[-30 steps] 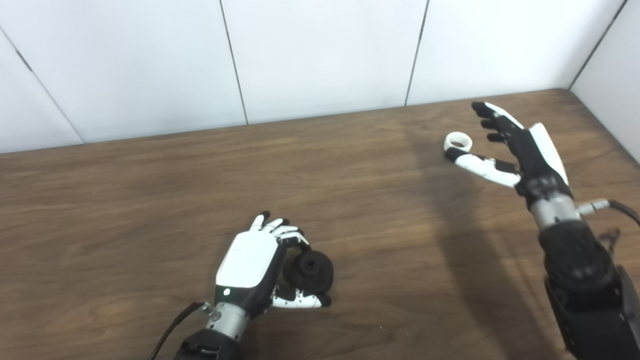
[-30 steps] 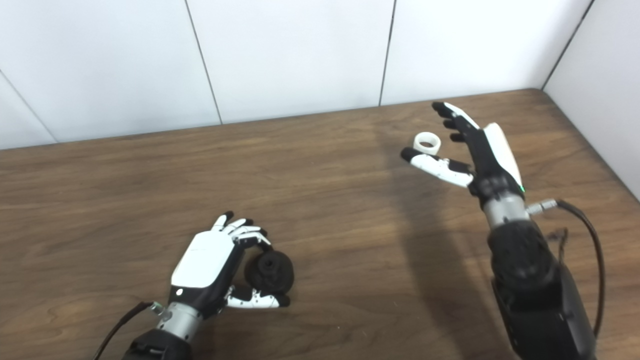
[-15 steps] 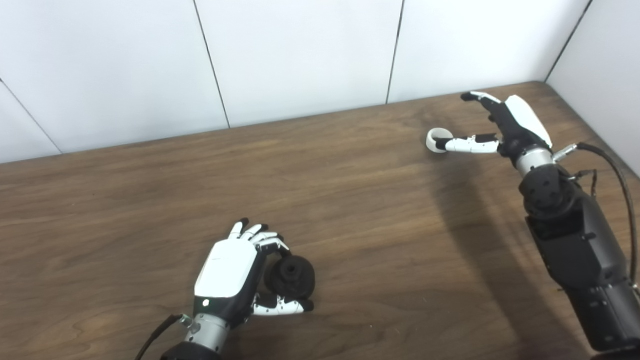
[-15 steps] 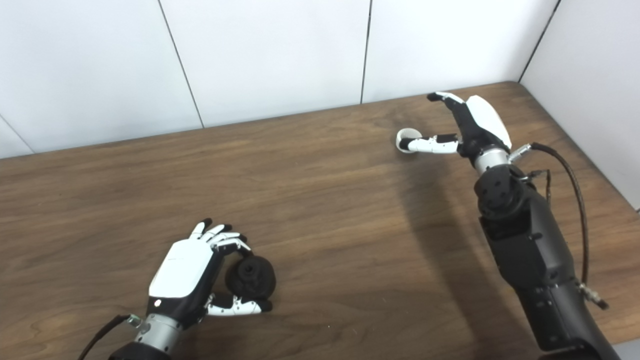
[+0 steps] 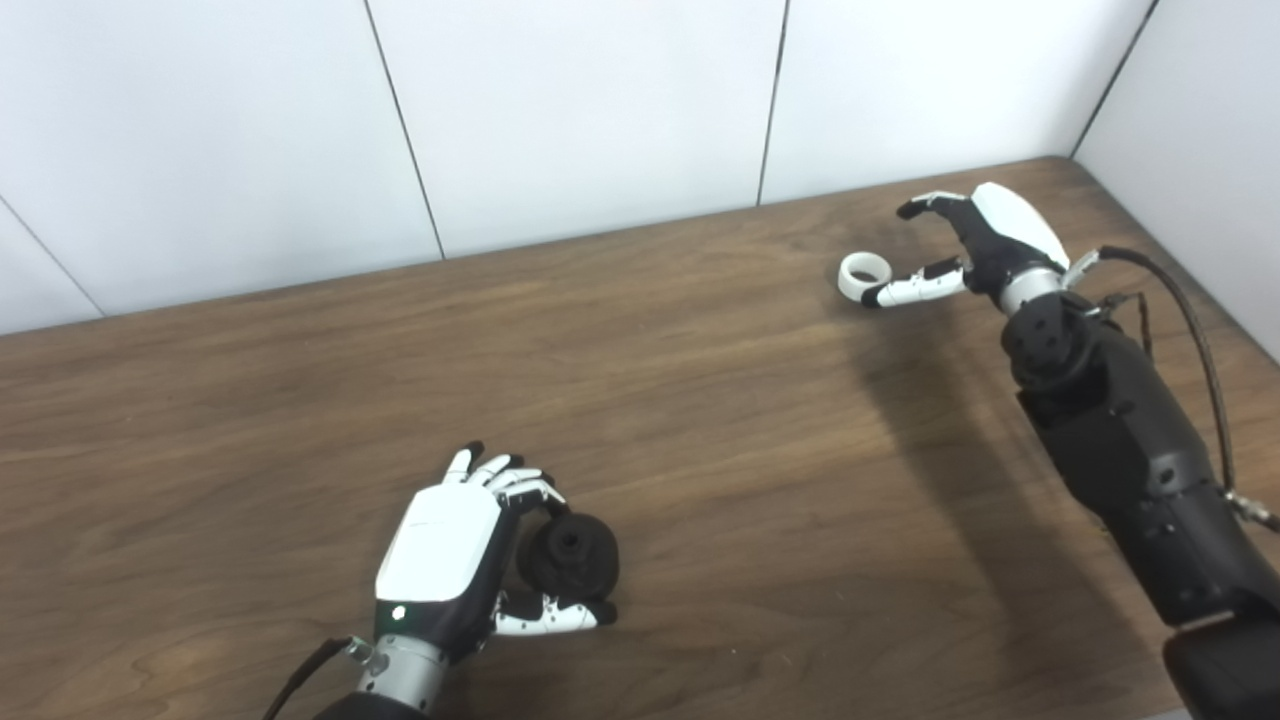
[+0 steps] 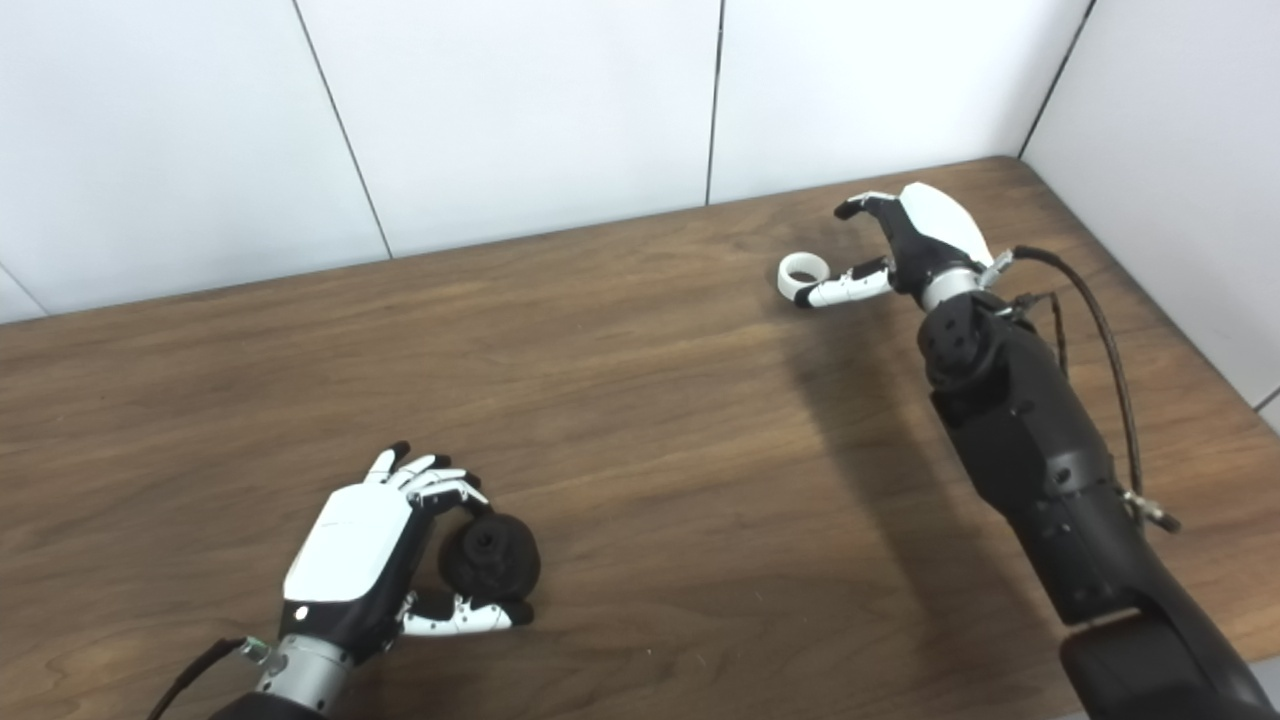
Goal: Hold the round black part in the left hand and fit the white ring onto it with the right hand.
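Left eye view: the right hand [image 5: 985, 240] has come down to the white ring [image 5: 864, 272] at the far right of the desk [image 5: 700, 420]; a second ago it stood open and raised beside the ring, and now its fingers [image 5: 925, 205] arch over and behind the ring while the thumb lies low along the near side with its tip touching or nearly touching the ring's edge; the hand is open around the ring with nothing yet gripped, and the ring lies flat on the wood; I judge the pick-up to be the step in hand, with the closing pinch yet to come; the left hand [image 5: 450, 555] keeps its place near the front of the desk, fingers curled around the round black part [image 5: 570, 552], thumb under it, the part's centre hole facing up toward the camera; whether the part is lifted or rests on the desk I cannot tell; the whole picture has shifted since earlier, so the camera has moved. Right eye view: the same scene; the white ring [image 6: 803, 272] sits between thumb and arched fingers of the right hand [image 6: 915, 245], near the back wall and the right corner, so room behind and to the right is tight, and the desk's right edge runs just past the forearm and its cable; between the ring and the round black part [image 6: 488, 558] in the left hand [image 6: 365, 570] lies a broad stretch of bare wood, well apart from both, which should give the right arm free passage toward the left hand once the ring is held.
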You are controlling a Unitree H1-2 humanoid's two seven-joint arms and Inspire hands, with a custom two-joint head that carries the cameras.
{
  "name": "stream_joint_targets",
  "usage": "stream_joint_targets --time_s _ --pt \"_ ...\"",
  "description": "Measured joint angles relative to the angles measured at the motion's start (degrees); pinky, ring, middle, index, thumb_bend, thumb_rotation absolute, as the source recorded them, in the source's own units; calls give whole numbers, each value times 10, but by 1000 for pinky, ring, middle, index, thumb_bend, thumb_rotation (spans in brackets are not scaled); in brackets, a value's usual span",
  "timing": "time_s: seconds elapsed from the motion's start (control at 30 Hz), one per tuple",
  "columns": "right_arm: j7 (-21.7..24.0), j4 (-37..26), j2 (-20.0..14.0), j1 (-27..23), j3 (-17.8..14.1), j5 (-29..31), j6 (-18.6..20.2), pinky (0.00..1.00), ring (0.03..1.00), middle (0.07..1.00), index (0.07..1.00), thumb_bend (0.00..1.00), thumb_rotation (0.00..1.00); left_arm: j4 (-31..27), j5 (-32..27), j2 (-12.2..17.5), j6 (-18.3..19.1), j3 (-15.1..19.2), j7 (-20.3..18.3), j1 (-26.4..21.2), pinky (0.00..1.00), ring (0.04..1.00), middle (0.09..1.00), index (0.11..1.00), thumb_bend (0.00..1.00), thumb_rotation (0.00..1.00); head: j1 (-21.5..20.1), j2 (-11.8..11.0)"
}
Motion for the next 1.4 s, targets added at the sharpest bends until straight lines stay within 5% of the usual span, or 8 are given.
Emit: stream_joint_targets --time_s 0.63,1.4 --pt "16 54 0 -38 69 -12 0 880 973 942 725 850 349 -11 0 1 5 3 -13 4 989 885 777 483 525 57 6 7" --pt "25 66 -13 -41 66 -20 0 880 979 928 675 812 290 -18 2 0 5 6 -15 12 993 883 775 483 525 56 8 14"
